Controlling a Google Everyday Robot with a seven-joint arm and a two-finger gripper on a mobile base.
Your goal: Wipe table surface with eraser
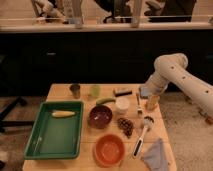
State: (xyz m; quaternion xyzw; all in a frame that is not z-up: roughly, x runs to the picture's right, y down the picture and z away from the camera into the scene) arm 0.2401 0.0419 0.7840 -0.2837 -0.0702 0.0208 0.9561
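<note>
Spanning the lower frame, table surface (59,91), light tan, crowded with dishes and food. Reaching in from the right above it, arm (180,75), white, elbow high, forearm slanting down toward the table's right edge. Filling the left side, tray (52,135), green, with one yellow piece (64,114) near its back wall. Sitting at the front centre, orange bowl (109,149); just behind it, dark bowl (100,116), close beside the tray's right wall. Lying crumpled at the front right corner, cloth (155,155), blue-grey. Slanting between cloth and orange bowl, brush (140,139), long, pale-handled. Heaped just right of the dark bowl, grapes (125,126), dark. Standing behind the grapes, white cup (122,104). Hanging at the arm's end over the right side of the table, gripper (151,102), pointed down, fingers apart, nothing between them, just right of the white cup; contact with the wood impossible to tell. Lying just behind the gripper, pad (144,92), blue-grey, squarish. Resting flat near the back edge, eraser (122,92), dark top up, left of the pad, behind the white cup, near the gripper but apart from it. Lying left of the white cup, green vegetable (105,100). Standing at the back left, green cup (95,90) and metal cup (75,90), side by side.
</note>
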